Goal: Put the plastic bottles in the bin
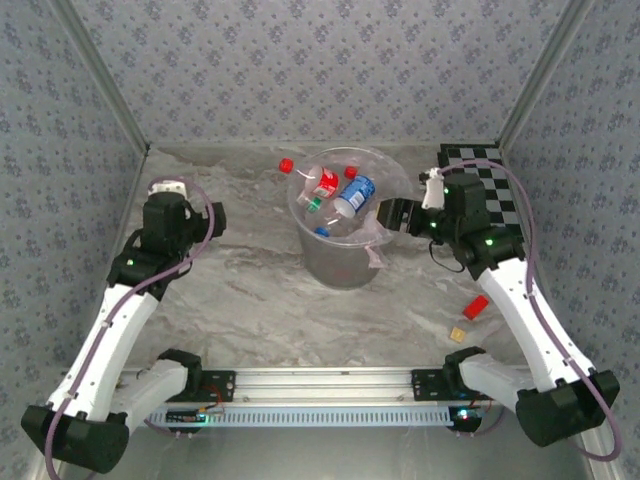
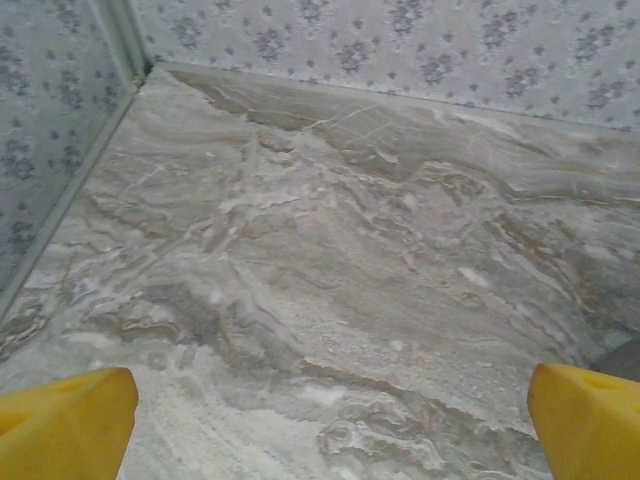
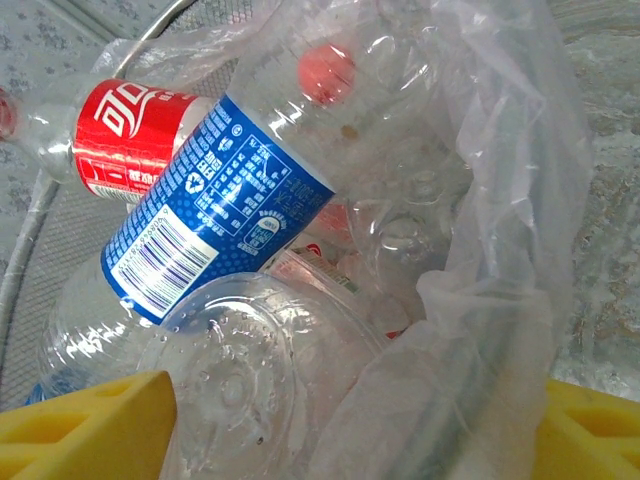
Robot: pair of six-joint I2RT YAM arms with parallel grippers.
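Observation:
The bin (image 1: 345, 262), a translucent round bucket with a clear liner bag (image 3: 500, 250), stands mid-table and holds several plastic bottles. On top lie a blue-labelled bottle (image 1: 354, 195) (image 3: 215, 210) and a red-labelled one (image 1: 325, 183) (image 3: 130, 135) whose red cap (image 1: 286, 165) pokes past the far-left rim. My right gripper (image 1: 392, 215) (image 3: 340, 430) hangs at the bin's right rim, open. Between its yellow fingers (image 3: 90, 430) I see a clear bottle's base (image 3: 240, 380) and bunched liner. My left gripper (image 1: 215, 215) (image 2: 330, 400) is open over bare marble left of the bin.
A black-and-white checkerboard (image 1: 495, 185) lies at the back right behind my right arm. A small red block (image 1: 475, 306) and a yellow block (image 1: 459, 334) sit near the right arm's base. Patterned walls (image 2: 400, 40) enclose the marble table (image 2: 330, 230).

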